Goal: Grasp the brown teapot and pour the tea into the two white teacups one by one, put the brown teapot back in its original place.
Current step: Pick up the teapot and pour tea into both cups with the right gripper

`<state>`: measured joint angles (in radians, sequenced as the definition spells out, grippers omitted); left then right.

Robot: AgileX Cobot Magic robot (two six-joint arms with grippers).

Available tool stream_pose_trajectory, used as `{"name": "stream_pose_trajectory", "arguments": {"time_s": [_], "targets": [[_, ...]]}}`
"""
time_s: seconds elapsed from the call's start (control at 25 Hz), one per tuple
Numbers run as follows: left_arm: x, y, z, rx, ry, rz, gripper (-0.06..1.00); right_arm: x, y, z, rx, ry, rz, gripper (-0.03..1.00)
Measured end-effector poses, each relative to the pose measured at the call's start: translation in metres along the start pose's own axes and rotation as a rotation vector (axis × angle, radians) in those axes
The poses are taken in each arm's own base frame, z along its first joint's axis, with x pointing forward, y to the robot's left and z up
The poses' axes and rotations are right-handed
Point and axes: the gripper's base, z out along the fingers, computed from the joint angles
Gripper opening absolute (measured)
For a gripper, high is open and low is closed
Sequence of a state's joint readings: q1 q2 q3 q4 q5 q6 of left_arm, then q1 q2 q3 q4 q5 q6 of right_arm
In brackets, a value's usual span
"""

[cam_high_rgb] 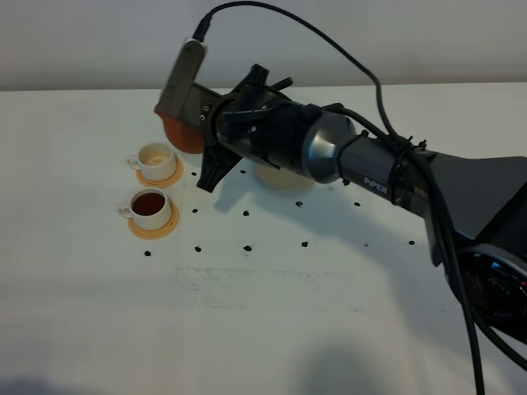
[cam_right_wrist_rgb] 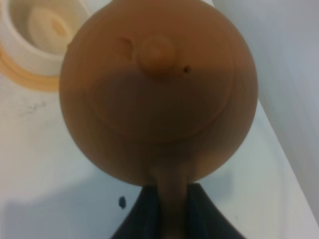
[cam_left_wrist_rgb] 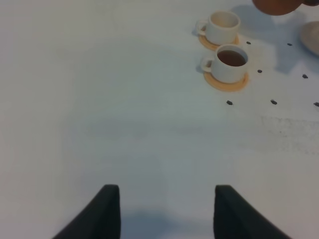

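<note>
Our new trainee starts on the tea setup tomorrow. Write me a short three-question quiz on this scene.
1. True or false: the near cup and the far cup both hold tea.
2. The right gripper grips: A a spoon, B the teapot's handle, C nothing.
3. Which cup does the teapot hang next to?
Key: 1 false, only the near cup holds tea; 2 B; 3 the far cup.

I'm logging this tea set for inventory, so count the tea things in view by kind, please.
Teapot: 1
Teacups: 2
Orange coasters: 2
Beige coaster: 1
Total: 6
</note>
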<state>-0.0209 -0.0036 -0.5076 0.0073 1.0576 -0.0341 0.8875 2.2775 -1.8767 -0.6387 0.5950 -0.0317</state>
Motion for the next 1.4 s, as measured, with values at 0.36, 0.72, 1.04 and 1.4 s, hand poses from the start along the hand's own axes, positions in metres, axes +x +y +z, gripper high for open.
{"name": "stream_pose_trajectory", "arguments": {"time_s": [0.36,0.72,1.04,1.4], "targets": [[0.0,0.0,0.0,0.0,0.0,0.0,0.45,0.002,0.015,0.013,0.005,0.018,-0.113,0.09],[0.0,0.0,0.0,0.0,0.0,0.0,0.45,0.007,0.019,0.021,0.018,0.044,-0.215,0.09],[0.0,0.0,0.0,0.0,0.0,0.0,0.45,0.007,0.013,0.021,0.076,0.048,-0.305,0.09],[0.0,0.0,0.0,0.0,0.0,0.0,0.45,0.005,0.01,0.021,0.118,0.043,-0.369,0.09]]}}
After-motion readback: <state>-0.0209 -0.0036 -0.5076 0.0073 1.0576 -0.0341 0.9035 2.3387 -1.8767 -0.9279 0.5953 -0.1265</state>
